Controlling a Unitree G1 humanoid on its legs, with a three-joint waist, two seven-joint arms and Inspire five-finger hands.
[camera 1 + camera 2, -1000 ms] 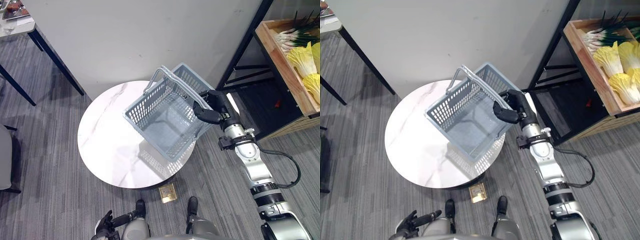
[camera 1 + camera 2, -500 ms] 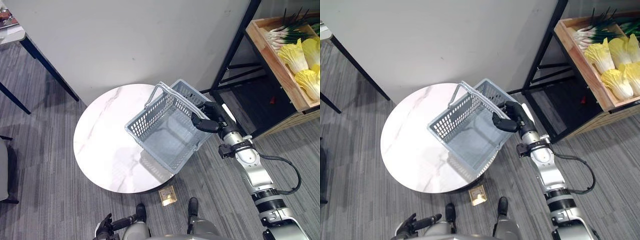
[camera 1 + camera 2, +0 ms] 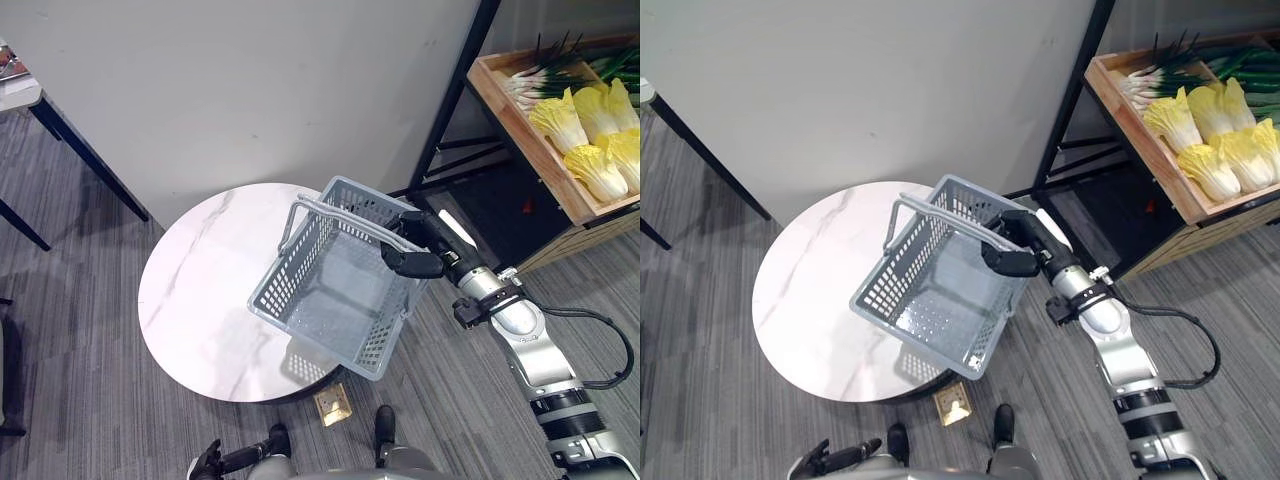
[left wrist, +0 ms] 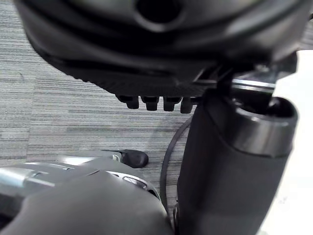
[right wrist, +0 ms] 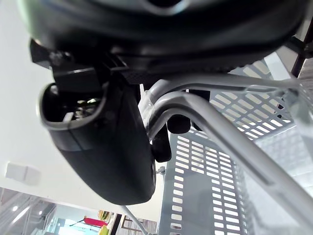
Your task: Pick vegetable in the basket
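My right hand (image 3: pixel 415 252) is shut on the handles (image 5: pixel 205 112) of an empty grey plastic basket (image 3: pixel 335 295). The basket hangs tilted over the right edge of the round marble table (image 3: pixel 200 300). In the right wrist view the thumb (image 5: pixel 107 147) and curled fingers wrap the two handle bars. Yellow cabbages (image 3: pixel 590 130) and green onions (image 3: pixel 540 75) lie in a wooden crate (image 3: pixel 515 125) on the shelf at the upper right, well beyond the basket. My left hand (image 3: pixel 825 460) hangs low near the floor with relaxed fingers (image 4: pixel 146 103), holding nothing.
A black metal shelf frame (image 3: pixel 450 110) stands between the table and the crate. A white wall runs behind the table. Another table's dark legs (image 3: pixel 90 150) show at the upper left. A brass floor outlet (image 3: pixel 333 404) sits on the grey carpet.
The camera has swung right, bringing the crate closer. My right hand still holds the basket over the table's right edge, and the basket still hangs tilted.
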